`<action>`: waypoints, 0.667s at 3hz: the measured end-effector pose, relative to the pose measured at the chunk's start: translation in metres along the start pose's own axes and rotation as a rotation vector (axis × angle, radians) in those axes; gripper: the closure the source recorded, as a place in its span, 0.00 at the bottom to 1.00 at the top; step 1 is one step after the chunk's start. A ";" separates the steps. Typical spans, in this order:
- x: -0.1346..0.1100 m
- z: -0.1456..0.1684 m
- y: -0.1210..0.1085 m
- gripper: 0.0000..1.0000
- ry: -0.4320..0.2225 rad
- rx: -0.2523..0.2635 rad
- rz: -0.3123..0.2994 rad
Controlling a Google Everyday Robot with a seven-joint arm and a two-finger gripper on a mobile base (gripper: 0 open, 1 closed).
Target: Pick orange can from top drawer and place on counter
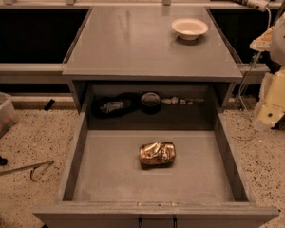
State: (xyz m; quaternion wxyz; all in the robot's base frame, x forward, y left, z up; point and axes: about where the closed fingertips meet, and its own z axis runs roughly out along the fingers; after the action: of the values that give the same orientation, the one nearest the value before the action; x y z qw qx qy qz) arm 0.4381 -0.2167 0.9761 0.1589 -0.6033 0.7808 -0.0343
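1. A grey tabletop (133,42) fills the upper middle of the scene, flat and smooth, with a thick front edge.
2. Beneath that edge the top drawer (109,175) stands pulled fully out toward the viewer. It is a wide, shallow grey box with a dark handle (156,221) on its front.
3. At the far right, outside the drawer's right wall, hangs the robot's cream-coloured arm (281,87). Its lower end, which I take to be the claw (268,110), sits about level with the tabletop's front edge. Whether the claw is open or closed I cannot tell, but it is well apart from everything and appears to grip nothing.
4. A white bowl (190,28) rests on the tabletop, toward its back right.
5. The orange can (157,154), shiny and crumpled, lies on its side near the middle of the drawer floor. Its long axis runs left to right, parallel with the drawer front.
6. The can lies left of the claw and lower down, so I judge the reach must cross the right wall and descend.
7. Small dark objects (116,106) crowd the drawer's back, clear of the can.
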 end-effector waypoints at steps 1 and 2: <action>0.000 0.000 0.000 0.00 0.000 0.000 0.000; -0.011 0.023 0.007 0.00 -0.040 -0.013 -0.016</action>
State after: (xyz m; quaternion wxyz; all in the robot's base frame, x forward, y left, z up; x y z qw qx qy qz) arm 0.4410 -0.2013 0.9553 0.1702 -0.6111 0.7728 -0.0185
